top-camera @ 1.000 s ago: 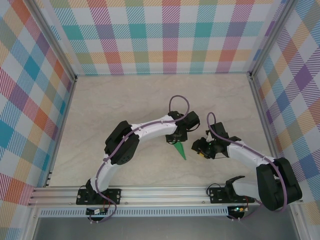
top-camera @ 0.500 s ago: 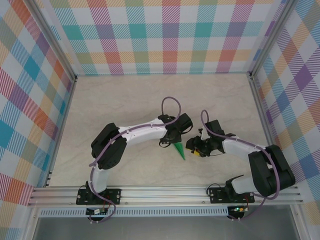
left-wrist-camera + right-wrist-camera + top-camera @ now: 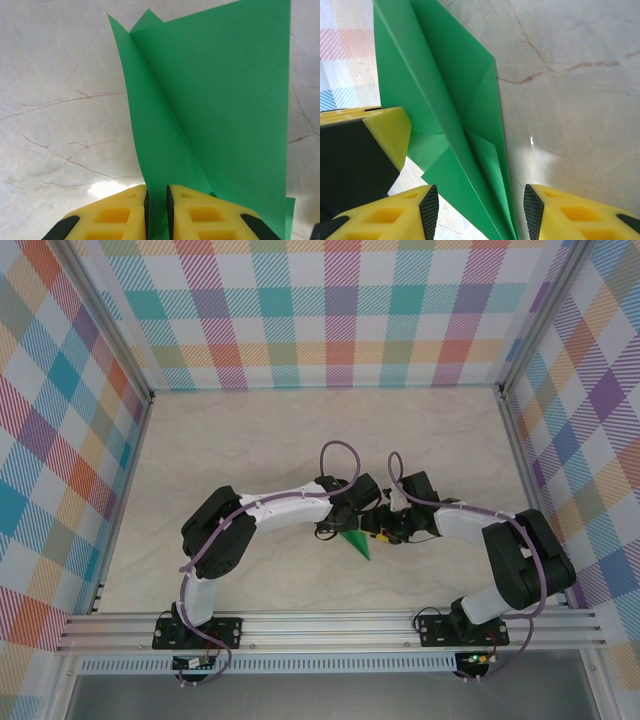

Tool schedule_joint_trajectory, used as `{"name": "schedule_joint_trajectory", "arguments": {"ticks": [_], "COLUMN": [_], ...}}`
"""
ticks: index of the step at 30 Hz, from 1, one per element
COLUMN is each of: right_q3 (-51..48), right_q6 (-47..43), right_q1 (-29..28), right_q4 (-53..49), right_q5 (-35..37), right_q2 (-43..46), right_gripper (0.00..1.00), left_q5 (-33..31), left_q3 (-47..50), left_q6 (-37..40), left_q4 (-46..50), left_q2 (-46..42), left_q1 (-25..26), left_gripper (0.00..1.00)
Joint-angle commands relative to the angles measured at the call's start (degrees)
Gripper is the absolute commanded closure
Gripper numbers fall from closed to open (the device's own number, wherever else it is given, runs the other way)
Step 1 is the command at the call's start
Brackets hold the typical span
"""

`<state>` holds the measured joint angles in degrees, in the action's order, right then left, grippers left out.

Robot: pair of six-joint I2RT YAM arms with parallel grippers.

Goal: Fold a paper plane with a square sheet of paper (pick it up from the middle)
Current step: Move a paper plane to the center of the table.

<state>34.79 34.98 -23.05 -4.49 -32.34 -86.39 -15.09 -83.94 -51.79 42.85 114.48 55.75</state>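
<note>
Pinching paper plane (image 3: 210,100) w/ left pincer (image 3: 156,200) nearly closed; right pincer (image 3: 477,212) half-open, straddling it.

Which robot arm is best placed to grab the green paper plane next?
Right. The right gripper is open with the paper plane between its jaws, so it looks ready to close. The left gripper is pinching it.

green paper plane (image 3: 220,100): folded, one long crease running up from the bottom to a pair of small points at upper left. left gripper (image 3: 156,195): yellow fingers (image 3: 117,212) nearly together, the plane's lower edge pinched in the thin gap. table (image 3: 55,90): pale marbled surface, brown veins, beyond the paper.
</note>
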Motion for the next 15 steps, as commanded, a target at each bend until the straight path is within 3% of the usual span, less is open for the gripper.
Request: {"name": "schedule_joint_trajectory", "arguments": {"ticks": [1,15], "right_q3": [2.31,4.56], "right_q6": [-2.69,-2.94], "right_q1": [-0.68,-3.03], "right_q4": [2.27,2.93], "right_q5": [-2.23,-3.16], "right_q2": [-1.5,-6.38], "right_gripper": [0.5,0.56], "left_q5": [-0.4,-0.4], "left_q3": [1.11,2.64], "left_q6": [0.08,-0.32], "left_q4": [-1.05,-1.67], "left_q2": [-2.72,-3.16], "left_q1": [-0.57,-0.62], "left_gripper": [0.82,0.82]}}
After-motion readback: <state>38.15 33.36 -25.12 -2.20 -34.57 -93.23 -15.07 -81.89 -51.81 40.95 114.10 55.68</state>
